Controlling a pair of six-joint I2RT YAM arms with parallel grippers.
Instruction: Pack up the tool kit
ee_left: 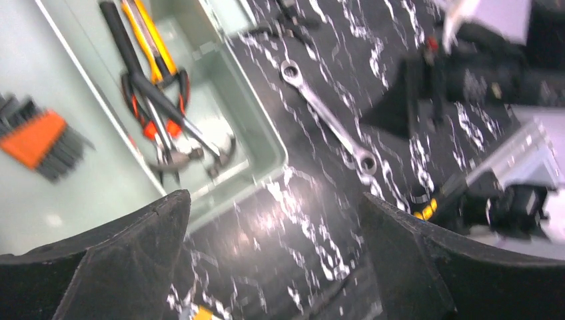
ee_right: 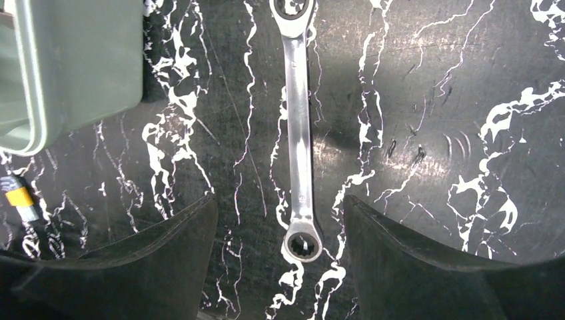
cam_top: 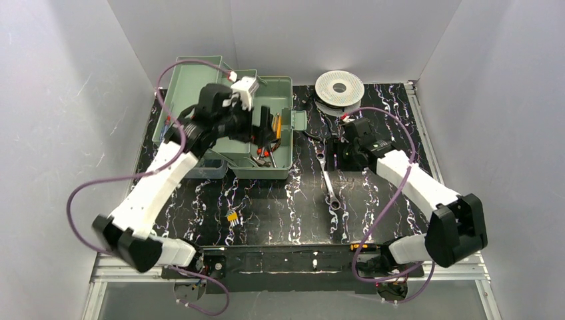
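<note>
Both sets of jaws are wide open and hold nothing. The left gripper (ee_left: 273, 200) hangs over the near right corner of the box. The right gripper (ee_right: 280, 200) hangs over the wrench, with one ring end of it showing between the two fingers. The fingers do not touch it.

The table (cam_top: 280, 213) is black with white squiggles. The green toolbox (cam_top: 260, 171) sits open on the far left part of the table. A round white spool (cam_top: 339, 87) lies at the far edge, to the right of the box.

The long silver wrench (ee_right: 298, 133) lies flat on the table, just right of the box and not touching it.

Inside the box lie pliers (ee_left: 156, 107) with orange and black handles. Near them, in the next part of the box, is an orange holder of black keys (ee_left: 33, 137). A small yellow thing (cam_top: 232, 216) lies on the table in front of the box.
</note>
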